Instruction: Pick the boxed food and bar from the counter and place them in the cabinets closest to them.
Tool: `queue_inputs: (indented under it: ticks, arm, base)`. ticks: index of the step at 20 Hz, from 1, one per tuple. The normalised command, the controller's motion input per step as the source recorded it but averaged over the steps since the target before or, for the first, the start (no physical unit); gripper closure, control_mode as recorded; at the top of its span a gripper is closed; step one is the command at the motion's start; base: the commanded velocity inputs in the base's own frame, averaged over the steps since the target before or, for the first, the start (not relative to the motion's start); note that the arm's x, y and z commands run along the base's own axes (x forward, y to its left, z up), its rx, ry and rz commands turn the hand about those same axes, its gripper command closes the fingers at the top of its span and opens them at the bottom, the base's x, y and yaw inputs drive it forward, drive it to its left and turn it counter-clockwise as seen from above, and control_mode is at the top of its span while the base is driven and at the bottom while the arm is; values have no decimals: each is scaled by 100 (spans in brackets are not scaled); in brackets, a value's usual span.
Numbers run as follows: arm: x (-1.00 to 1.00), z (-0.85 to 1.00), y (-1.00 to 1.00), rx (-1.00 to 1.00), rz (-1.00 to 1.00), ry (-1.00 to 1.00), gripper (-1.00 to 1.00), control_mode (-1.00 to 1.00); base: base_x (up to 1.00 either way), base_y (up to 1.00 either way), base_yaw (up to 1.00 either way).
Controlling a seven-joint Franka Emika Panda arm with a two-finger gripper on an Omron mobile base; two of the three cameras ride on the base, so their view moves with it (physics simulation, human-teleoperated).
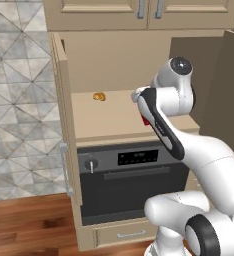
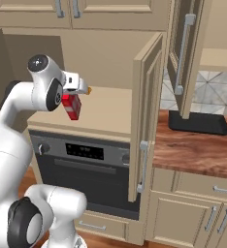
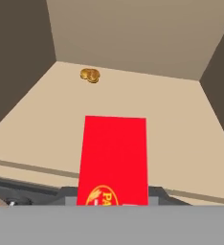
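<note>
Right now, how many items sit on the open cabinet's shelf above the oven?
1: a small golden-brown item lies at the back left of the shelf. The red box is held in the gripper above the shelf's front, not resting on it.

Boxed food [image 3: 115, 158]: yellow emblem at the lower edge of its red face carries the letters "PA", the rest cut off; oven [image 2: 84, 151] control panel: lit display marks too small to read; nothing else legible
</note>
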Motion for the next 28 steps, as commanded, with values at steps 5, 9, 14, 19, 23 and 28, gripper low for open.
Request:
queue_inputs:
  ticks: [5,9,14,19,23,28]
  arm:
    - [0,0,-1,3,-5,0,100,-100]
    - [0,0,0,0,0,0,100,-100]
    - [10,-4,0,0,0,1,100,-100]
    - [21,-4,0,0,0,2,100,-100]
    - [23,-4,0,0,0,0,100,-100]
    - [20,-10,0,0,-1,0,100,-100]
  base:
    - [0,0,0]
    - [0,0,0]
    - [0,0,0]
    - [0,0,0]
    - [0,0,0]
    - [0,0,0]
